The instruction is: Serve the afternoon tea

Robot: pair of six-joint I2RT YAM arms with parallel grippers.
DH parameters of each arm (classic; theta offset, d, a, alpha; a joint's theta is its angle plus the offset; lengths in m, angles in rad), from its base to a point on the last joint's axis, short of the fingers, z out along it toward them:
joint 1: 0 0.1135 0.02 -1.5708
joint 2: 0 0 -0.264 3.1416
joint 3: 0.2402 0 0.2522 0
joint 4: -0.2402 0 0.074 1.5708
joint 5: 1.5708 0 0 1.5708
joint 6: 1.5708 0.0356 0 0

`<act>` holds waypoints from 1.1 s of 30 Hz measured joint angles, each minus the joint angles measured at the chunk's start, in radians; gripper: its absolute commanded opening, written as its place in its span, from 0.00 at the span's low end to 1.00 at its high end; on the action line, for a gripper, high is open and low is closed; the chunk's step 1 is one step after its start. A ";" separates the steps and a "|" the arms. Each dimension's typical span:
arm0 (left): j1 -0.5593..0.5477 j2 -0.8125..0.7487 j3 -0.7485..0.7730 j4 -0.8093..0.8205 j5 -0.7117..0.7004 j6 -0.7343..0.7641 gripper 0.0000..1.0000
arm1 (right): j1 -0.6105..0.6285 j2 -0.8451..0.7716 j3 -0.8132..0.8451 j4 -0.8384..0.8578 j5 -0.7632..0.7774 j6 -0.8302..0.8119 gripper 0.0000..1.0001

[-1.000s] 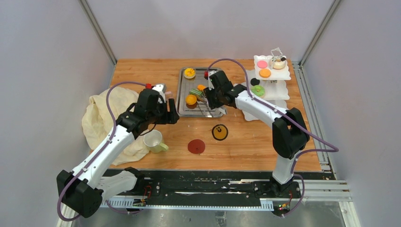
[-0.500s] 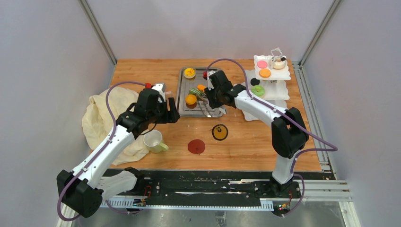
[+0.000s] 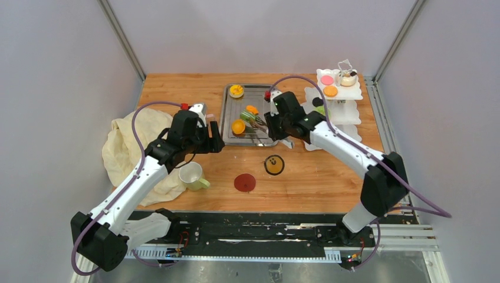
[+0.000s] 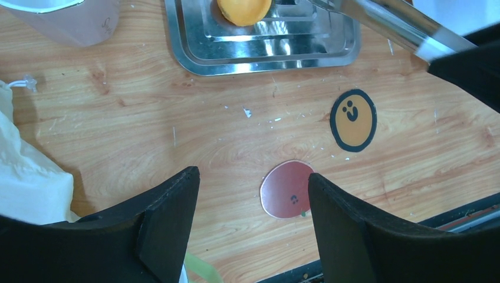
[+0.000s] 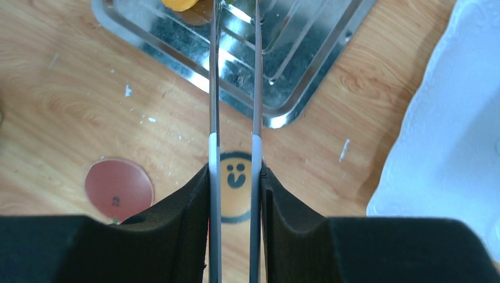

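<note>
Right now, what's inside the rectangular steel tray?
Three orange pastries, a green pastry and the tips of the metal tongs. The right arm covers the right side of the steel tray.

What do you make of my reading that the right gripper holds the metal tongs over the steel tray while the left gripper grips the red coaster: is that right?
Not quite. The left gripper is open and holds nothing; the red coaster lies flat on the table beneath it, as the left wrist view shows. The right gripper does hold the metal tongs over the steel tray.
</note>
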 measured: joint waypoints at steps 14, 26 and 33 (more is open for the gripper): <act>0.000 0.026 -0.001 0.059 0.016 -0.018 0.72 | 0.000 -0.553 -0.174 -0.274 -0.008 0.088 0.01; 0.000 0.122 0.033 0.085 0.039 -0.019 0.72 | 0.000 -0.798 -0.123 -0.658 0.217 0.233 0.01; 0.000 0.143 0.071 0.095 0.047 -0.006 0.72 | 0.000 -0.830 -0.052 -0.806 0.363 0.325 0.01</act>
